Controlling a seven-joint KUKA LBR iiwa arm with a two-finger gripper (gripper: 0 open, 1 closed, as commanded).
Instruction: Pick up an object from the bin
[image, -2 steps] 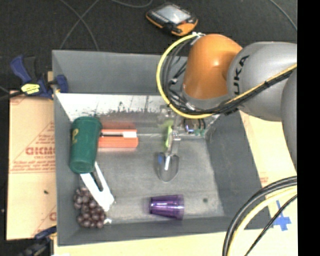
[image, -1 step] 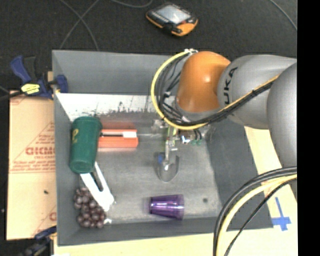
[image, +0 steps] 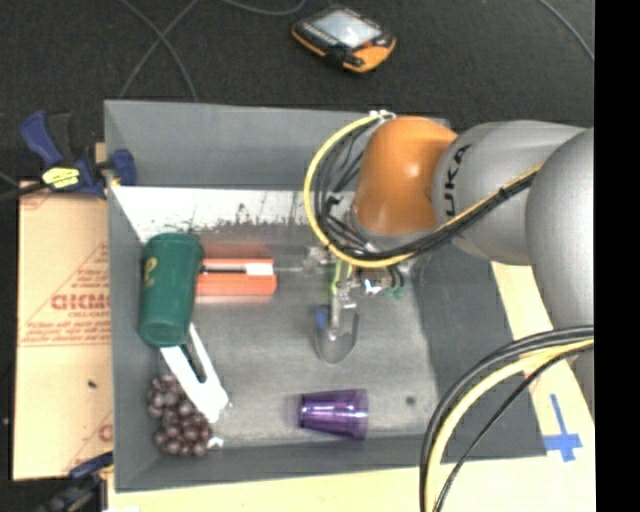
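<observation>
My gripper hangs over the bare bin floor near the middle, pointing down, with its tip close to the floor. A purple plastic cup lies on its side just below the gripper, near the bin's front wall and apart from it. An orange rectangular block with a white strip lies to the gripper's left, also apart from it. I see nothing held at the gripper's tip.
A dark green cylinder lies at the left end of the orange block. Below it rest a white flat tool and a bunch of dark purple grapes in the front left corner. The arm and its orange cover overhang the bin's right back part.
</observation>
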